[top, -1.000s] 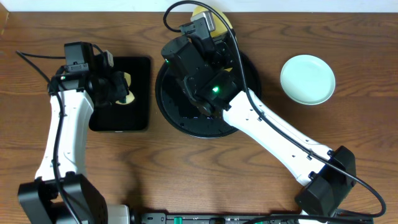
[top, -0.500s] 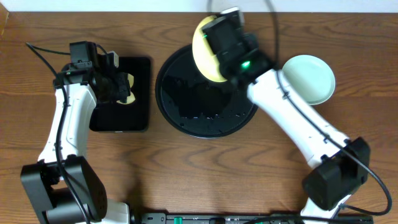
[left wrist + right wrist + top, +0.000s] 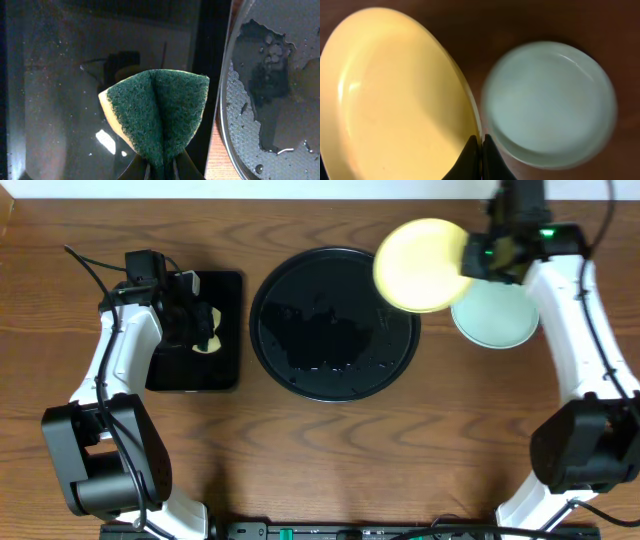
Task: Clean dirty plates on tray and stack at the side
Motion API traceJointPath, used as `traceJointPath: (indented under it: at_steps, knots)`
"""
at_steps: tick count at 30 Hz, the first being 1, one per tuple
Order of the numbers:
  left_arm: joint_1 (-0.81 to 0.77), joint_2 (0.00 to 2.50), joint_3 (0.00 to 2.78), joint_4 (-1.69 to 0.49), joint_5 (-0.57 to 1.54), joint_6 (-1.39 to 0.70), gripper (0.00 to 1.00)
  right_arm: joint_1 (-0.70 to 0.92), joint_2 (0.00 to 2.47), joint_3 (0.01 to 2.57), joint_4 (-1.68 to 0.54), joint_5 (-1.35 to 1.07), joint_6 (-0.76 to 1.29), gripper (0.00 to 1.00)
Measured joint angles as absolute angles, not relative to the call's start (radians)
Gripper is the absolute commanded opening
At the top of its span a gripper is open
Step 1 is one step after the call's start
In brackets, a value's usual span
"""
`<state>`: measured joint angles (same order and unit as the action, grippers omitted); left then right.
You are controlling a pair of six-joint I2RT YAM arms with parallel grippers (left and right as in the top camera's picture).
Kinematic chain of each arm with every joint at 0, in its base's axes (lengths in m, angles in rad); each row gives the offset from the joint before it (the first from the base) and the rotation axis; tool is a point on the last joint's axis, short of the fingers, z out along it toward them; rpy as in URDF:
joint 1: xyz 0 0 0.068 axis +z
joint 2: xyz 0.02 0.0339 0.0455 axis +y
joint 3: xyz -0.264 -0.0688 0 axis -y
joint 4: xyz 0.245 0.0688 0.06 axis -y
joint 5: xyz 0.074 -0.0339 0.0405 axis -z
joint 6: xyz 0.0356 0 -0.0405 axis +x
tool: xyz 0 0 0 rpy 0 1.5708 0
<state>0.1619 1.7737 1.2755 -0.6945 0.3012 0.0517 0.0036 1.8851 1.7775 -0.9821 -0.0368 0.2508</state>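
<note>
**Stacking the cream-yellow plate**

My right tool [image 3: 481,146], pinched on the rim of the cream-yellow plate [image 3: 420,265], holds it aloft over the round tray's [image 3: 300,375] edge, beside the mint plate [image 3: 497,318] on the desk [image 3: 300,470]. Next, I judge: centre, lower, release. The round tray holds only water (no plates). My left tool [image 3: 161,167] grips a sponge [image 3: 157,107] over the rectangular tray [image 3: 190,375].

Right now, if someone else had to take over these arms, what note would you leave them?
Right gripper: shut on the yellow plate's rim, holding it in the air between the round tray and the mint plate on the table.
Left gripper: shut on a folded sponge over the small tray.
Done: round tray is wet, no plates on it.
Left: likely set the yellow plate on the mint one.
</note>
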Motion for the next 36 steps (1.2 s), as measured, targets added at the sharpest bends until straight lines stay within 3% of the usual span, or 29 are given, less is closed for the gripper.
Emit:
traceJointPath:
  at_steps: [8,16,21,25,27,32,34,36]
  knots:
    - [0.162,1.774,1.275,-0.694,0.282,0.053,0.09,-0.204,1.885,1.769,-1.057,-0.045,0.167,0.01]
    - [0.162,1.774,1.275,-0.68,0.281,0.053,0.08,-0.296,1.885,1.621,-0.909,-0.028,0.147,0.01]
    - [0.162,1.774,1.275,-0.67,0.281,0.053,0.09,-0.311,1.886,1.562,-0.851,-0.028,0.146,0.27]
    - [0.162,1.774,1.275,-0.664,0.261,0.053,0.09,-0.313,1.886,1.556,-0.83,-0.03,0.147,0.35]
    - [0.162,1.774,1.275,-0.661,0.248,0.057,0.17,-0.313,1.886,1.555,-0.825,-0.039,0.144,0.36]
    - [0.162,1.774,1.275,-0.661,0.232,0.056,0.17,-0.312,1.886,1.555,-0.823,-0.214,0.097,0.37]
    - [0.162,1.774,1.275,-0.661,0.229,0.057,0.29,-0.307,1.886,1.555,-0.82,-0.299,0.08,0.38]
    - [0.162,1.774,1.275,-0.662,0.229,0.057,0.32,-0.293,1.886,1.555,-0.821,-0.366,0.066,0.38]
